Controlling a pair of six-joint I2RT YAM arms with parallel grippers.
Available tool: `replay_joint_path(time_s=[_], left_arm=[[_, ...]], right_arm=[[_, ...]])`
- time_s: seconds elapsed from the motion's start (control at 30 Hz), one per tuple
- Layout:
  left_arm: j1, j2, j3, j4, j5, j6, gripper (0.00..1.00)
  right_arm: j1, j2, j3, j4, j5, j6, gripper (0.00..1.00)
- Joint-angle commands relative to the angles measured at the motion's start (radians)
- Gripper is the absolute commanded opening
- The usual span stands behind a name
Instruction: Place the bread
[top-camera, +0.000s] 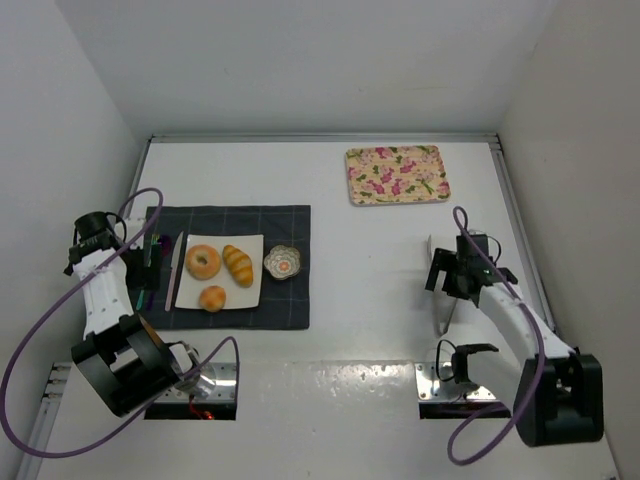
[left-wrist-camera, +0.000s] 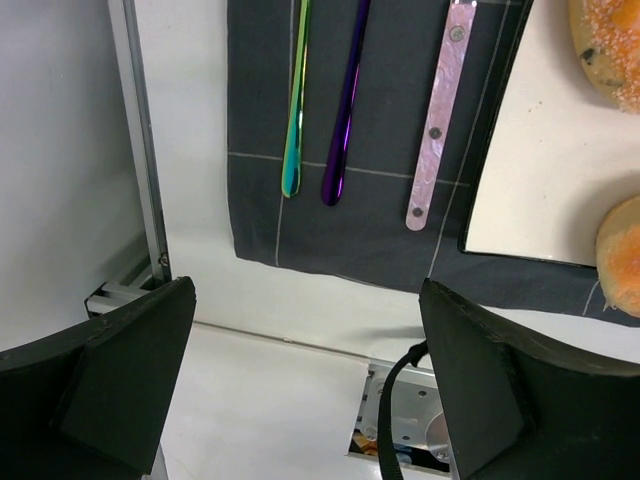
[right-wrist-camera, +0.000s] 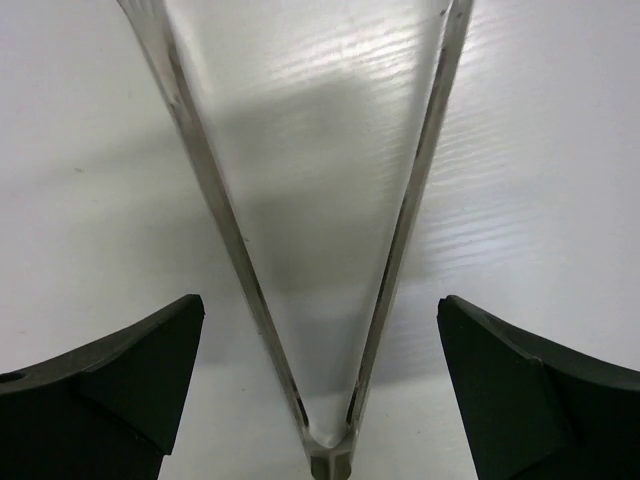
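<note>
The bread (top-camera: 238, 262) is on the white plate (top-camera: 188, 296), which lies on a dark mat (top-camera: 290, 300) at the left side of the desk (top-camera: 370, 300). There are three pieces: the bagel (top-camera: 192, 262) at the far left of the plate, the croissant roll (top-camera: 238, 268) at its right, and the bun (top-camera: 212, 298) at the near side. A small floral dish (top-camera: 283, 262) stands just beside the plate, on the right.

The right tool (right-wrist-camera: 320, 305) is open. Its fingers stand wide apart above a pair of grey metal tongs (right-wrist-camera: 405, 215) that lie flat on the desk, and they do not touch the tongs. The hinge of the tongs points to the near edge and the two arms spread toward the far side.

From this tool the bread lies to the left, well apart, with bare desk between. The left tool (left-wrist-camera: 307, 290) is much nearer. It hangs over the near left corner of the mat, also open, and it holds nothing.

The long axis of the croissant roll runs mostly from far to near, with the near end leaning a little to the right. The bagel and the bun are round, so they have no direction.

A flowered tray (top-camera: 397, 174) waits at the far side. I cannot tell whether the plate or this tray is the goal; if it is the plate, the work looks finished.
</note>
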Motion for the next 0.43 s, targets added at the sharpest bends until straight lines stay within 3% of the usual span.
replay_joint_path(time_s=[0.0,0.17,0.4], left_arm=[[0.012,-0.003,-0.005,0.024,0.032,-0.012,1.0],[0.012,0.006,-0.005,0.024,0.055,-0.012,1.0],[0.012,0.026,-0.015,0.024,0.055,-0.021,1.0]], right_arm=[[-0.001,-0.12,0.037,-0.042,0.051,0.054,1.0],[-0.003,-0.226,0.006,-0.053,0.16,0.097,1.0],[-0.003,-0.248,0.006,-0.076,0.18,0.113,1.0]])
